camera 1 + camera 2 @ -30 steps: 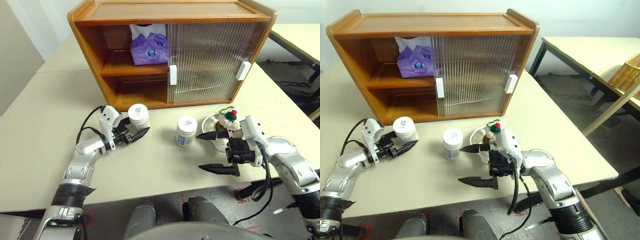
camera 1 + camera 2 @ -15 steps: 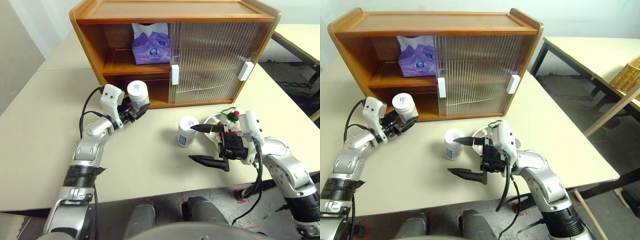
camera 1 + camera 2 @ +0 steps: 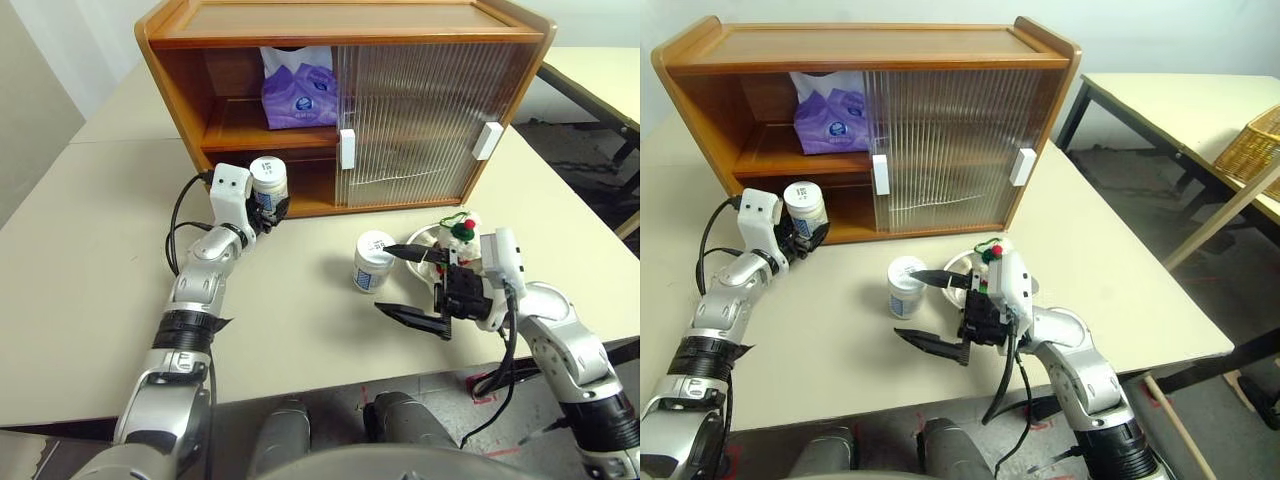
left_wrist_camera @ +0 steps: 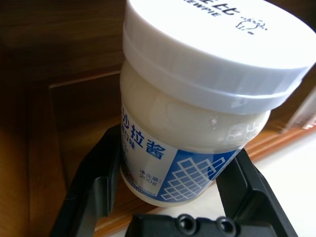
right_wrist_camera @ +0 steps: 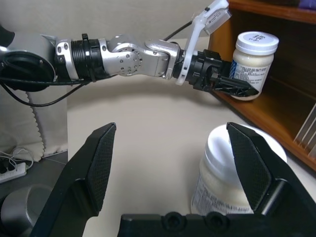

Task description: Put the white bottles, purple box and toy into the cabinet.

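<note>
Carried up off the table and forward, one white jar (image 3: 268, 183) now sits pinched between the left gripper (image 4: 163, 197) fingers at the open left bay of the cabinet (image 3: 340, 30), where a second ago it stood low over the tabletop. From those jaws the lower compartment lies straight ahead, just past the jar; the wooden floor edge of that bay is just under the jar's base. The jar's long axis stands near upright, lid up, tipped slightly, with the black fingers clamping its labelled belly from either side.

Over at the other arm, the second white jar (image 5: 232, 168) stands upright on the table, lid up, ahead of the right gripper (image 3: 412, 285), which is spread wide and holds nothing; the jar sits toward one finger rather than centred between them. That arm is clearly the nearer one to it.

Just behind the right gripper, the plush bear (image 3: 460, 236) sits in a steel bowl (image 3: 425, 240). Up on the cabinet's shelf, the purple tissue pack (image 3: 297, 92) is already in place.
</note>
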